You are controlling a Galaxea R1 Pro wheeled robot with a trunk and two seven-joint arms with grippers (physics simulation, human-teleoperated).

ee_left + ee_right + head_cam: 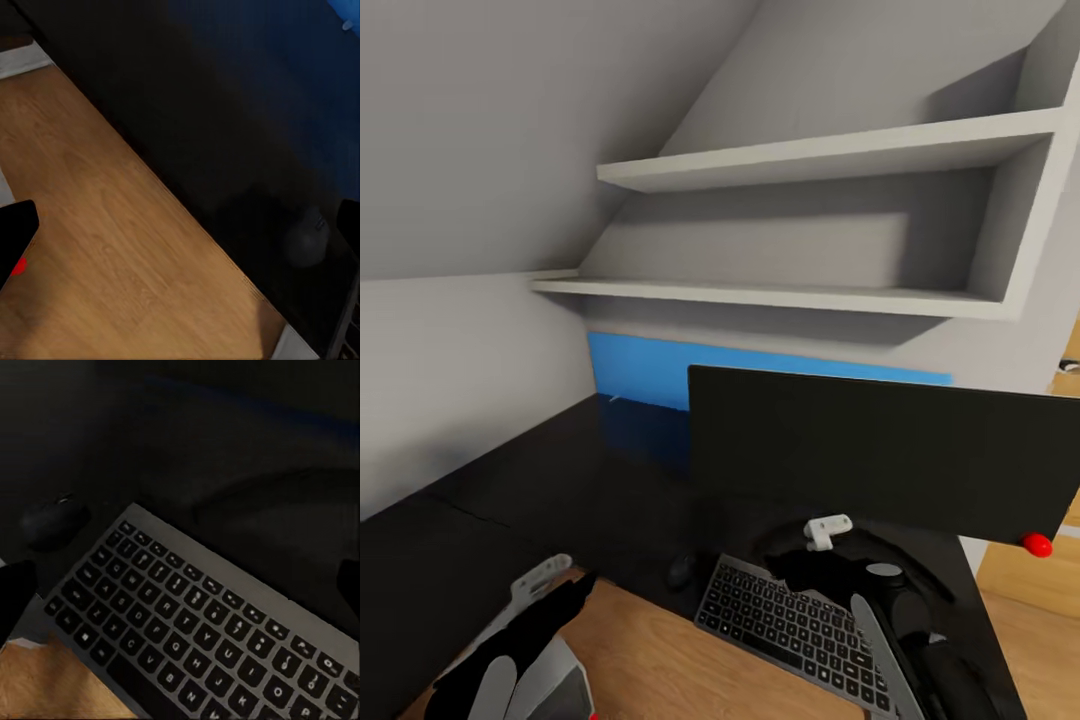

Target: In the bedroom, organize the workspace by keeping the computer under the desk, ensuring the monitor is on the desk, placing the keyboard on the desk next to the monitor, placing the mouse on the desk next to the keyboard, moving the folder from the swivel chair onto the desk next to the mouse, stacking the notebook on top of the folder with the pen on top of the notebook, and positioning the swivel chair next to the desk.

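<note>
The right gripper (822, 560) was held low over the desk (550, 480), above the far edge of the keyboard (790, 625) and in front of the monitor stand; its fingers were spread apart in the right wrist view, nothing between them. The left gripper (555, 590) was hung over the wood floor (650, 660) by the desk's front edge; whether its fingers were apart could not be told. The keyboard was laid flat on the black top, angled, its near corner at the desk edge. The mouse (682, 570) was set just beside the keyboard's left end, not touching. The monitor (880, 455) was stood upright behind the keyboard, a red dot (1037, 545) at its lower right corner. A blue back panel (640, 370) and white wall shelves (810, 295) were seen behind.
</note>
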